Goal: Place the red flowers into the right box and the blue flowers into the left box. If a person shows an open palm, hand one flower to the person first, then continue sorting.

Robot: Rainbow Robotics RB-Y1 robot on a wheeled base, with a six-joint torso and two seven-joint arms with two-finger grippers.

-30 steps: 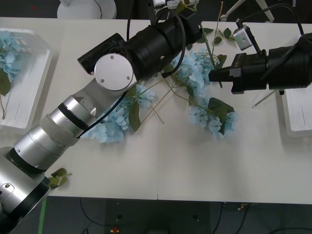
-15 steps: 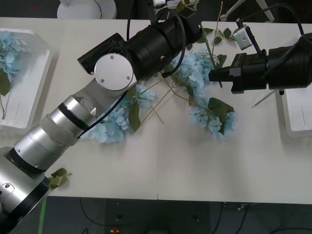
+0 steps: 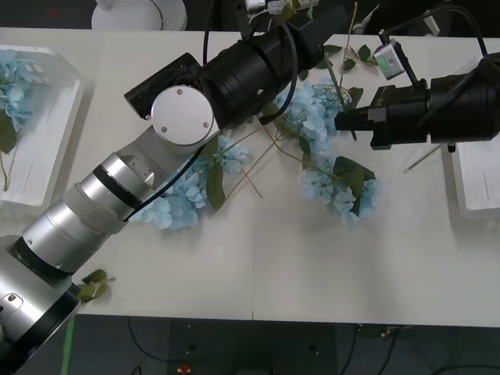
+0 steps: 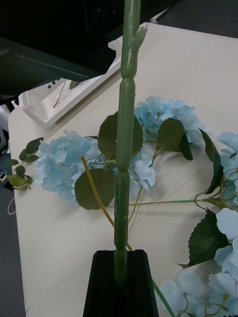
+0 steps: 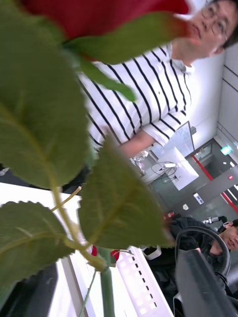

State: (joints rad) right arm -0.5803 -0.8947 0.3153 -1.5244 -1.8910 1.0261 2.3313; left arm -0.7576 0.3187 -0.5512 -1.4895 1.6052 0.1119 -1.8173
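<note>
Reaching across the table point(image 3: 258, 273) in the front view, the left arm is ending at the far edge, its tip at the same height as a second ago. The right gripper point(image 3: 341, 123) is hovering unmoved beside the blue flowers point(image 3: 341, 190). More blue heads are lying in the left box point(image 3: 48, 137); the right box point(image 3: 476, 180) is sitting at the other edge.

Looking from the right wrist, the black fingers point(image 4: 120, 285) are pinching a green stem point(image 4: 125, 143) (upright, above the blue heads).

Looking from the left wrist, a red flower point(image 5: 99, 15) and its leaves are sitting close up; its stem is running down toward the gripper, grip hidden.
</note>
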